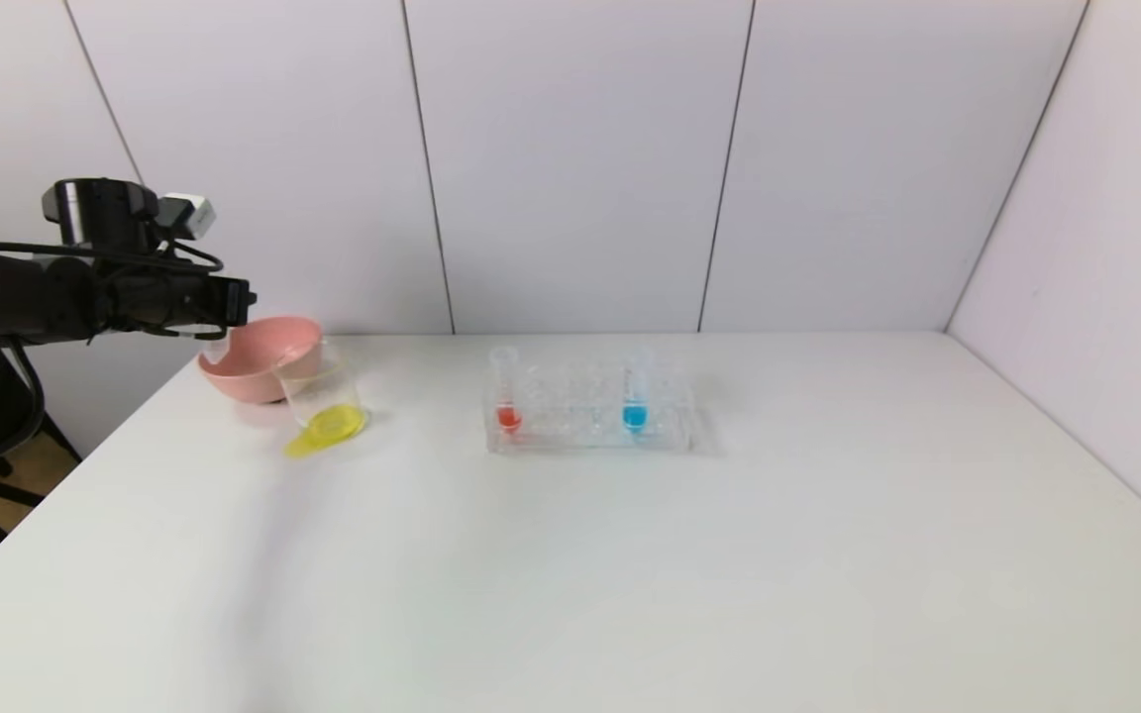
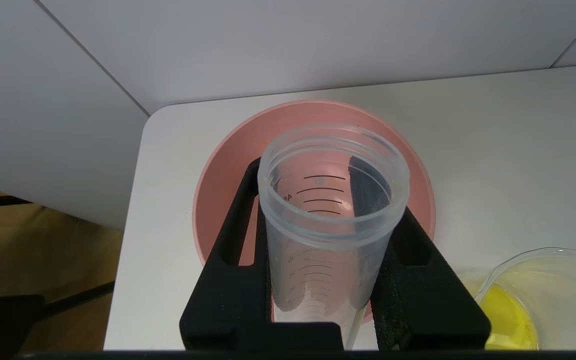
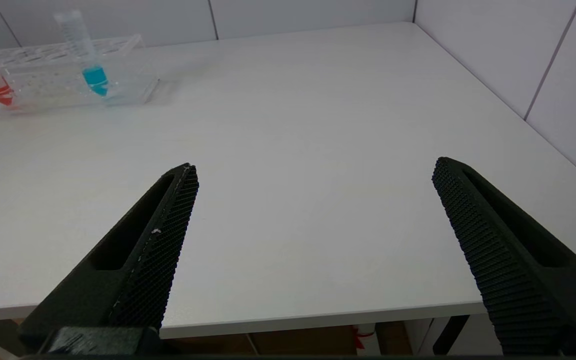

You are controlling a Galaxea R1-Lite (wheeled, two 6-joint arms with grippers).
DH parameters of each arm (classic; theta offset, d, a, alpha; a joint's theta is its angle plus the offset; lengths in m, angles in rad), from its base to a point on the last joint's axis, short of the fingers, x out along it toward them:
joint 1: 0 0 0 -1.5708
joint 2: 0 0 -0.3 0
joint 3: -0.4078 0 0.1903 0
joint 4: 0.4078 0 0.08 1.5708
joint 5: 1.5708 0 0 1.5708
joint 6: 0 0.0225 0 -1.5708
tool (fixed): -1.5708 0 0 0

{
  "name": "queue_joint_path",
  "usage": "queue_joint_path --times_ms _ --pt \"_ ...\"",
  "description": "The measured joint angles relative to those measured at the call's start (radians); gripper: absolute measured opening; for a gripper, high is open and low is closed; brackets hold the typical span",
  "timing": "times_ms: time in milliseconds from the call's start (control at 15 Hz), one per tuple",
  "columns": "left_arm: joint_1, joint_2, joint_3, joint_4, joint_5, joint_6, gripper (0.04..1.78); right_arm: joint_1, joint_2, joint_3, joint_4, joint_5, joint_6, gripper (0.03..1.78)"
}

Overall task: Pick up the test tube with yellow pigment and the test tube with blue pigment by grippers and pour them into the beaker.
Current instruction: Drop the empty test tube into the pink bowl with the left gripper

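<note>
Left gripper pinches emptied yellow-pigment tube over pink bowl | blue-pigment tube upright in rack, ahead-left of right gripper, fingers spread, nearer arm.

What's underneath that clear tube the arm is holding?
The pink bowl lies below the emptied tube in the left end effector. The tube and fingers hide the bowl's middle.

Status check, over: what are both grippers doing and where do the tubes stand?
Left gripper shut on emptied yellow tube, over pink bowl. Yellow liquid in beaker. Right gripper open, idle at table edge. Blue tube in rack; nothing in the way.
</note>
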Motion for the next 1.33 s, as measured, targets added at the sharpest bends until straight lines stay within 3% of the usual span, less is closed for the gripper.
queue_joint_path --times_ms 400,533,733,933,1133,1333 --pt "-0.001 0.069 -0.036 -0.013 -0.013 0.000 0.62 0.000 0.000 0.000 0.000 0.000 0.000 1.71" --pt "-0.001 0.083 -0.039 -0.037 -0.019 0.001 0.81 0.000 0.000 0.000 0.000 0.000 0.000 1.71" --pt "-0.001 0.071 -0.036 -0.044 -0.019 -0.001 1.29 0.000 0.000 0.000 0.000 0.000 0.000 1.71" --pt "-0.006 0.019 -0.027 -0.038 -0.017 0.004 1.64 0.000 0.000 0.000 0.000 0.000 0.000 1.71" --pt "-0.029 -0.070 -0.016 -0.025 0.034 0.006 1.78 0.000 0.000 0.000 0.000 0.000 0.000 1.71" --pt "-0.061 -0.168 -0.002 0.016 0.111 0.006 1.78 0.000 0.000 0.000 0.000 0.000 0.000 1.71"
